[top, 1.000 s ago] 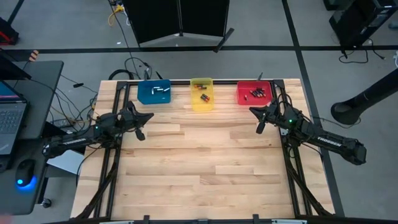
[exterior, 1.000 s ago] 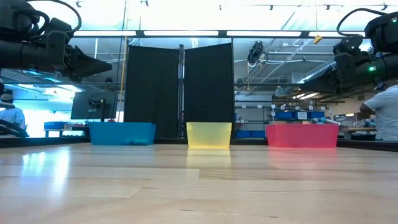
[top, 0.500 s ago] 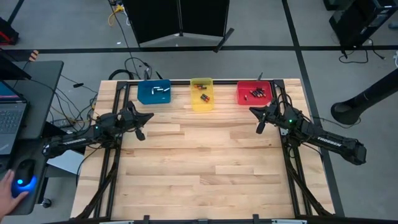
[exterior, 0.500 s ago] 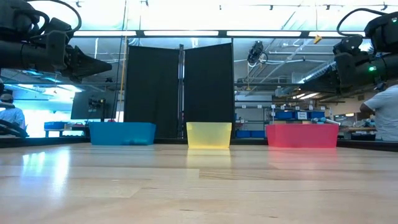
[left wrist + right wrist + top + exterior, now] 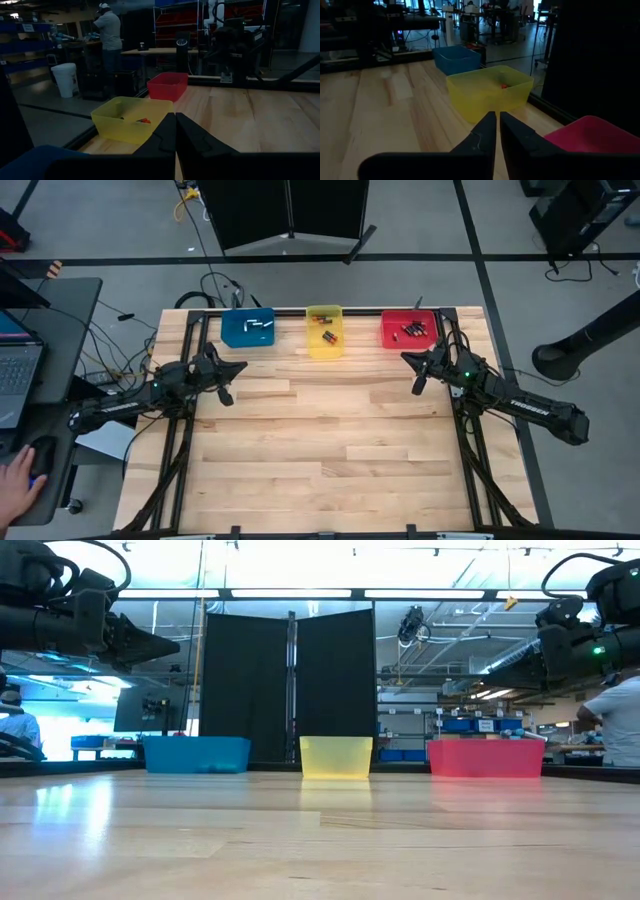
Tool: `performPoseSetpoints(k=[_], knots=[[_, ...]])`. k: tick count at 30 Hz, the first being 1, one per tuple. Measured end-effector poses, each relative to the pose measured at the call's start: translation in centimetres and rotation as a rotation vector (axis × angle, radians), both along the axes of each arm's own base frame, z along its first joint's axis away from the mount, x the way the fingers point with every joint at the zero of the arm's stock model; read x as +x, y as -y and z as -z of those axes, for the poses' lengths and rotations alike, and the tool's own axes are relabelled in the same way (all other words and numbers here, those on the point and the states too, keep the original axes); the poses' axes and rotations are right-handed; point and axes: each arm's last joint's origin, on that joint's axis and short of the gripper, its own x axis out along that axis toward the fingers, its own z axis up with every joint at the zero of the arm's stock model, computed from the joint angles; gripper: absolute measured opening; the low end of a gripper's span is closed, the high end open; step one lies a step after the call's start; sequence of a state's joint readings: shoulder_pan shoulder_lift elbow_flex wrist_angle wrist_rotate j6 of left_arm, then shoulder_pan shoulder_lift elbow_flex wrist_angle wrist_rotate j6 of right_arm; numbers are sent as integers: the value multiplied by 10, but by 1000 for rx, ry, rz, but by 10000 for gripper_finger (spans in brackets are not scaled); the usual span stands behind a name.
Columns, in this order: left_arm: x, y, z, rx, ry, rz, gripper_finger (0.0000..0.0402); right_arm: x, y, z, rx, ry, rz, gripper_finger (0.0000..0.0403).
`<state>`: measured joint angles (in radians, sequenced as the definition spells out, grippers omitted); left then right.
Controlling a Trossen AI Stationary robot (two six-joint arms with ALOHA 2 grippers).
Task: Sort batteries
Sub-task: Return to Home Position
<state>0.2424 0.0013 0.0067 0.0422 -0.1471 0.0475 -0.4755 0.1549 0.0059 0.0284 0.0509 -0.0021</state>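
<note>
The batteries are all found inside bins at the far edge of the table. Silvery cylindrical batteries (image 5: 258, 324) are seen in the blue plastic bin (image 5: 232, 335). Dark and reddish-orange batteries (image 5: 329, 336) lie in the yellow plastic bin (image 5: 313, 348). Dark batteries (image 5: 412, 330) lie in the red plastic bin (image 5: 390, 340). The three bins are set in a row, with yellow between blue and red. No battery is seen on the bare boards of the light wooden table (image 5: 320, 440).

The left gripper (image 5: 238, 366) is held above the table, on the near side of the blue bin and apart from it. Its dark fingers (image 5: 162, 140) are pressed together with nothing between them. The right gripper (image 5: 408, 359) is held likewise, on the near side of the red bin and apart from it. Its fingers (image 5: 485, 135) are closed tip to tip and nothing is carried. Both grippers are raised clear of the boards in the low view.

Beyond the table, a hand (image 5: 15, 480) is noted at a side desk on the left, and a person (image 5: 615, 730) is noted at the right edge of the low view.
</note>
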Motion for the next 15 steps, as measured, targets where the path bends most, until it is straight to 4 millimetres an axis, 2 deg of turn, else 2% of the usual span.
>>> performPoseSetpoints(k=[15], knots=[[0,0,0,0,0,0,10,0,0,0,0,0,0,33]])
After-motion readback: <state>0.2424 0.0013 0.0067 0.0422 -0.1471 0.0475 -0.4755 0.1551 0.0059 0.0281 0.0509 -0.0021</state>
